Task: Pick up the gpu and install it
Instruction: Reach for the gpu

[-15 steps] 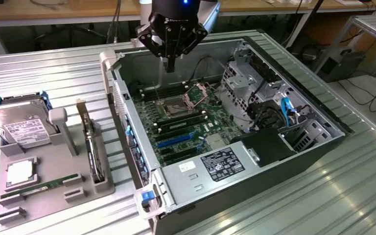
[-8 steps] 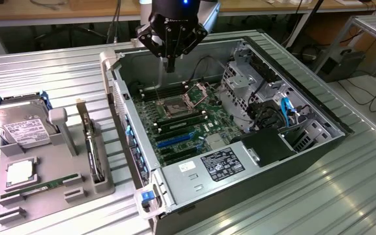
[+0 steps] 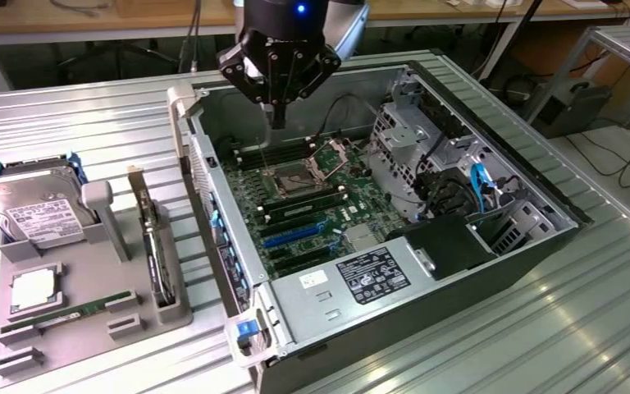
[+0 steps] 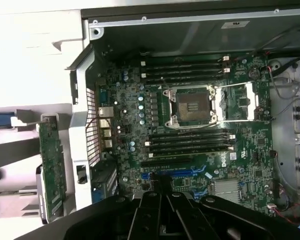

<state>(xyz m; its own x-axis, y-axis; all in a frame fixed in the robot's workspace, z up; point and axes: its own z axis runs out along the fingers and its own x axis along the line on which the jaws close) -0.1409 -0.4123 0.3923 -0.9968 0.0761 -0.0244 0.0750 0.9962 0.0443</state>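
Over on the exterior view's left, the gpu (image 3: 153, 246) (image 4: 52, 165) stands on edge in a slot of the grey holder tray (image 3: 85, 279), between the hard drive (image 3: 36, 215) and the open computer case (image 3: 458, 304) and just beside the case's wall. Nothing touches it. The gripper (image 3: 279, 121) (image 4: 162, 182) hangs well apart from it, above the motherboard (image 3: 315, 209) (image 4: 135, 125) near the CPU socket (image 3: 293, 176) (image 4: 192, 105) — fingers drawn together to a narrow tip, empty.
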